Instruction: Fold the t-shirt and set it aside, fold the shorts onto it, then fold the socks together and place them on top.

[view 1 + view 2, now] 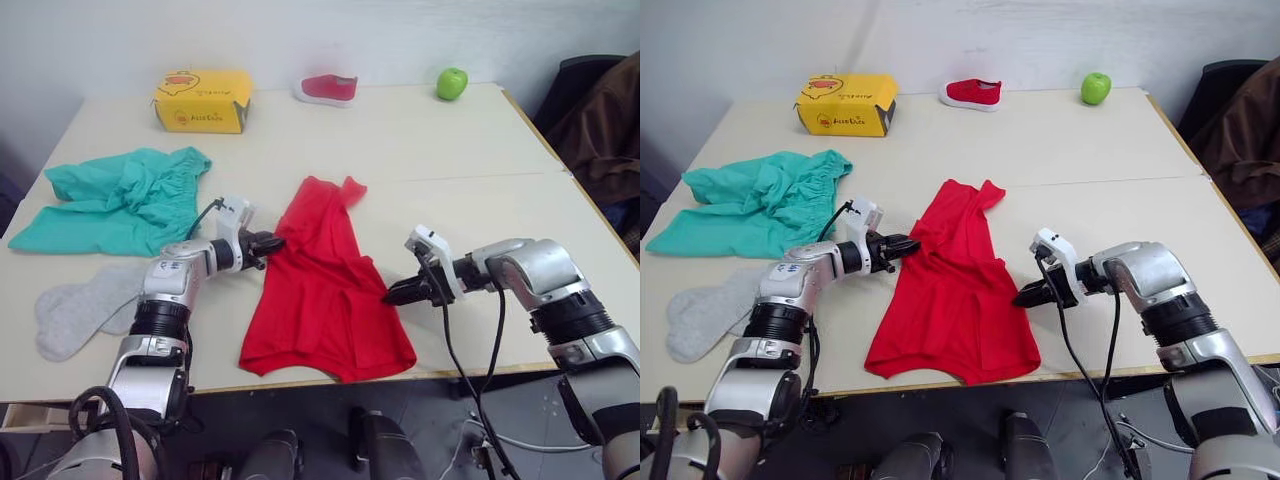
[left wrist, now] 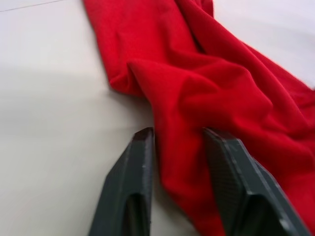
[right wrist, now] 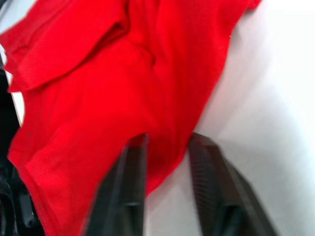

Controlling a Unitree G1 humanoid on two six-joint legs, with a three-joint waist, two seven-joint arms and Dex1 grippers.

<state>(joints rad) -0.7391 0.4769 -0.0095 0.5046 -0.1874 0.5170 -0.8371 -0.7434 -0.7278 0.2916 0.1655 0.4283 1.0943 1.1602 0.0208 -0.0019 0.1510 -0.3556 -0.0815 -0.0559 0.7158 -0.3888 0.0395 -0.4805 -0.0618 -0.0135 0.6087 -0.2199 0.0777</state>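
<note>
T-shirt (image 1: 325,285): bright red, lying rumpled at the middle of the table's (image 1: 450,160) near half, hem close to the front edge, collar end toward the far side.
Long axis: running from near edge to far side, leaning slightly so the far end sits a little to the right.
Left gripper (image 1: 272,244): at the shirt's left edge, about halfway along its length; fingers (image 2: 135,182) apart, straddling a fold of red cloth, edge of the shirt lying in the gap between them.
Right gripper (image 1: 393,294): at the shirt's right edge, level with the lower half; fingers (image 3: 209,182) spread, red side edge lying between them, not pinched.
Shirt relative to both: lying loose between the two grippers, each touching an opposite side edge.
Shorts (image 1: 115,200): teal-green, crumpled, on the left side of the table, well apart from the shirt.
Socks (image 1: 75,310): light grey, near the front left edge, just below the shorts.
Far side: yellow box (image 1: 203,100), small red shoe (image 1: 327,88), green apple (image 1: 452,83).
</note>
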